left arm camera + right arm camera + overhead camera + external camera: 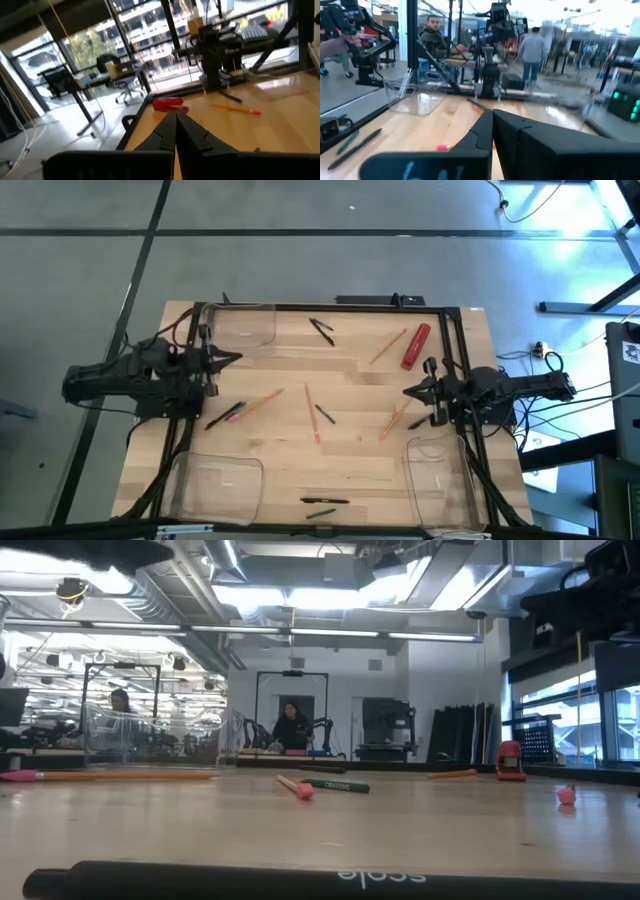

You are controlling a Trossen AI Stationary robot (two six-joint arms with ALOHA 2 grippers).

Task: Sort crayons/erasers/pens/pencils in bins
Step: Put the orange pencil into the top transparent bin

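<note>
- Nothing looks sorted yet — the three clear bins [243,327] stand on the worktop [350,470] with nothing visible inside them.
- The pens [321,331] and pencils [387,346] lie scattered between the bins; two pens sit on the near edge between the two near bins, and a red stapler [416,346] lies near the right arm.
- The left pincer [236,359] hangs beside the far-left bin, tips together, holding nothing.
- The right pincer [408,392] hangs above the worktop beyond the near-right bin, likewise closed and empty.
- The worktop is pale wood planking in a black frame — around it, grey floor, glass walls, other robot stations and several people.
</note>
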